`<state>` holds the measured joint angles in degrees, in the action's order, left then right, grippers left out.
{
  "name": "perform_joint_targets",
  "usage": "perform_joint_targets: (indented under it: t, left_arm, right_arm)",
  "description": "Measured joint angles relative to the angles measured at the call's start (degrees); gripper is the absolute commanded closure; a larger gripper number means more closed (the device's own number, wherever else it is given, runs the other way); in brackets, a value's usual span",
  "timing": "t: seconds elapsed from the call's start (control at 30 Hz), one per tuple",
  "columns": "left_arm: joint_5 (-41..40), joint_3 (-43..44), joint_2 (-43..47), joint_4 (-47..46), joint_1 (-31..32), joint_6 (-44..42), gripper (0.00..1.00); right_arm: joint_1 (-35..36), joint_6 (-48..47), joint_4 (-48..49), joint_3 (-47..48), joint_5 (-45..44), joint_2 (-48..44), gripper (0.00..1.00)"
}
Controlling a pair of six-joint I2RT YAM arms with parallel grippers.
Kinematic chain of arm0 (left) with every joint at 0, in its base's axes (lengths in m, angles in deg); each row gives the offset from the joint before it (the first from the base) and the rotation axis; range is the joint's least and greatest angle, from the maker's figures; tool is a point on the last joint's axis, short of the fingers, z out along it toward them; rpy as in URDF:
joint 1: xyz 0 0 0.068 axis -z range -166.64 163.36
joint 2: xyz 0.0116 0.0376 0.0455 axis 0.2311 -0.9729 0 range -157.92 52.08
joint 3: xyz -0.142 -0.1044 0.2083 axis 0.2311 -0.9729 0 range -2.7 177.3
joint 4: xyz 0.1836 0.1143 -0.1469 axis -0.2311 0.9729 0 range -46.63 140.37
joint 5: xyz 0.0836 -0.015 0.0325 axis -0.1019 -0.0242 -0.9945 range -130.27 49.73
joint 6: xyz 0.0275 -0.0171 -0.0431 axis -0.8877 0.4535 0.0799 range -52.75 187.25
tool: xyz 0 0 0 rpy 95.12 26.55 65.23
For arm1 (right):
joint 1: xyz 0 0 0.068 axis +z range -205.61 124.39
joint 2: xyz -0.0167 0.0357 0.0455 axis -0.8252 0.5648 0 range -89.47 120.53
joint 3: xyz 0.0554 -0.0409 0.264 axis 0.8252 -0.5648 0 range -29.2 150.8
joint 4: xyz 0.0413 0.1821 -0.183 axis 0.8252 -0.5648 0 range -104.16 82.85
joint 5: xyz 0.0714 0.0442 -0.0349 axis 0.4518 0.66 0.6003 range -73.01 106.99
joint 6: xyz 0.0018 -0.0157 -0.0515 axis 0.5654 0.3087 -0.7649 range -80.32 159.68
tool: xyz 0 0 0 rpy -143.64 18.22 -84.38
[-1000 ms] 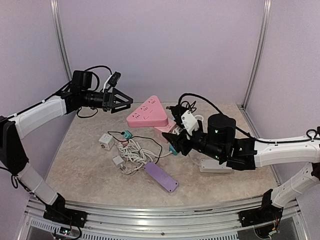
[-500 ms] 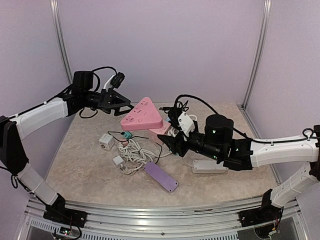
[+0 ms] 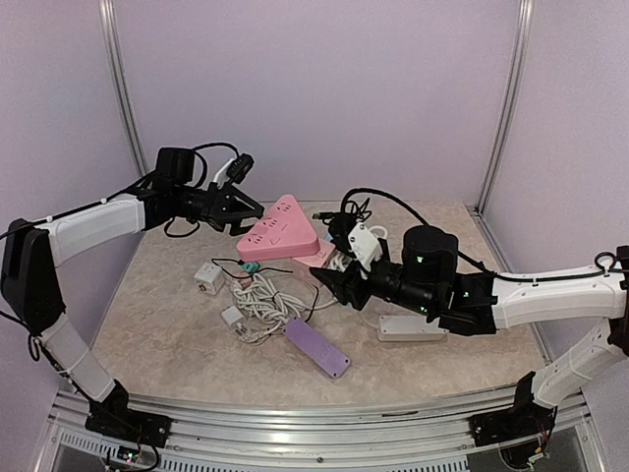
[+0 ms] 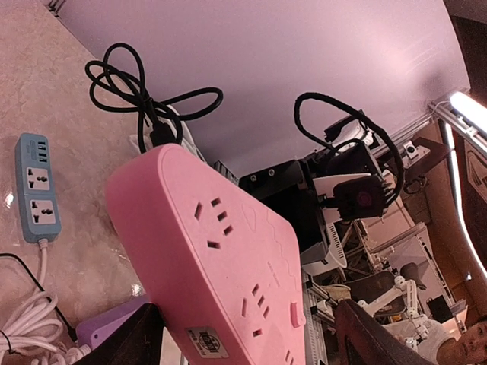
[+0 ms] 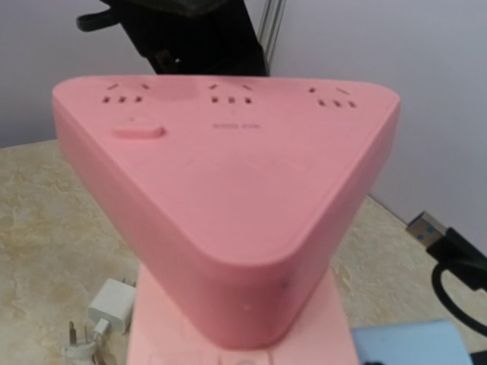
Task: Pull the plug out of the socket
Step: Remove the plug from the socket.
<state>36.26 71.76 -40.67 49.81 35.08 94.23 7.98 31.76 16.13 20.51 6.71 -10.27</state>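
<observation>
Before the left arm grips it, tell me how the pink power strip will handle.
The pink power strip looks like rigid, smooth plastic, so it probably won't flex but may slip between the left fingers. It sits tilted on a pink block, so it may tip when pushed.

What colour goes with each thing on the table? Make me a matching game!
Things:
1. triangle socket block
2. long flat strip
3. coiled cord
4. looped cable at the back

Colours:
A. white
B. black
C. pink
D. purple

Pairs: 1-C, 2-D, 3-A, 4-B
</observation>
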Motion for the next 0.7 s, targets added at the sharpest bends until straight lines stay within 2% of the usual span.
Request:
perform_joint_targets:
  t: [0.13, 0.43, 0.7]
  left_arm:
    - [0.31, 0.02, -1.20, 0.50, 0.61, 0.00, 0.25]
    - [1.62, 0.15, -3.37, 3.52, 4.04, -0.61, 0.34]
    - [1.73, 0.31, -3.41, 4.20, 4.00, -1.11, 0.48]
  right_arm:
    - [0.00, -0.24, -0.50, 0.04, 0.24, 0.00, 1.00]
    - [0.00, -1.18, -0.44, 0.35, 1.14, 0.66, 1.00]
    - [0.00, -1.55, -0.50, 1.05, 1.11, 1.29, 1.00]
